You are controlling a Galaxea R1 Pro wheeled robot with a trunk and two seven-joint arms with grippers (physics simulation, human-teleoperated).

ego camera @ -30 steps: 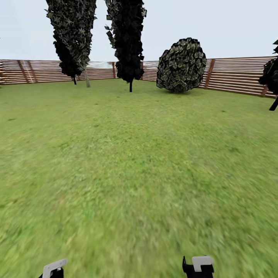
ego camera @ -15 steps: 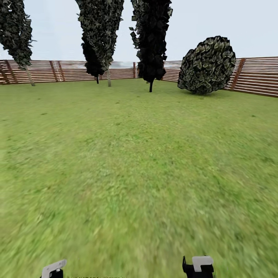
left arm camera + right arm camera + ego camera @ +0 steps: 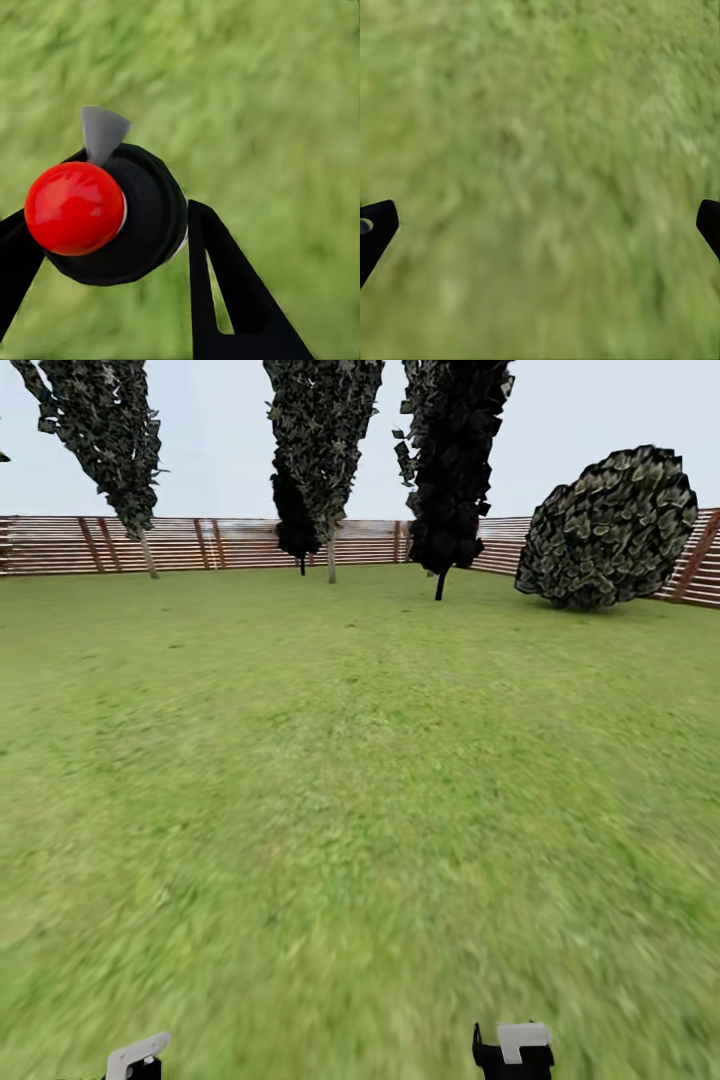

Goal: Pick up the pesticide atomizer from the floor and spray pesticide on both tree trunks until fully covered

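Left gripper (image 3: 105, 240) is pinching the pesticide atomizer (image 3: 112, 217) — black round body with a red cap (image 3: 73, 208) and a grey nozzle tab (image 3: 101, 131) — one black finger (image 3: 225, 292) pressing each side, hanging over blurry green grass floor (image 3: 277, 112). Right gripper (image 3: 540, 225) is hanging spread wide over grass (image 3: 540, 150), its dark fingertips (image 3: 375, 225) sitting at opposite edges, nothing between them. In the head view both arm ends are poking in at the bottom: left (image 3: 137, 1055), right (image 3: 513, 1050). Lawn (image 3: 360, 780) is stretching ahead to a brown slat fence (image 3: 200, 545). Dark narrow trees (image 3: 455, 460) are standing along the fence, a round shrub (image 3: 608, 528) sitting to the right, near the fence. No thick mottled trunks in sight.
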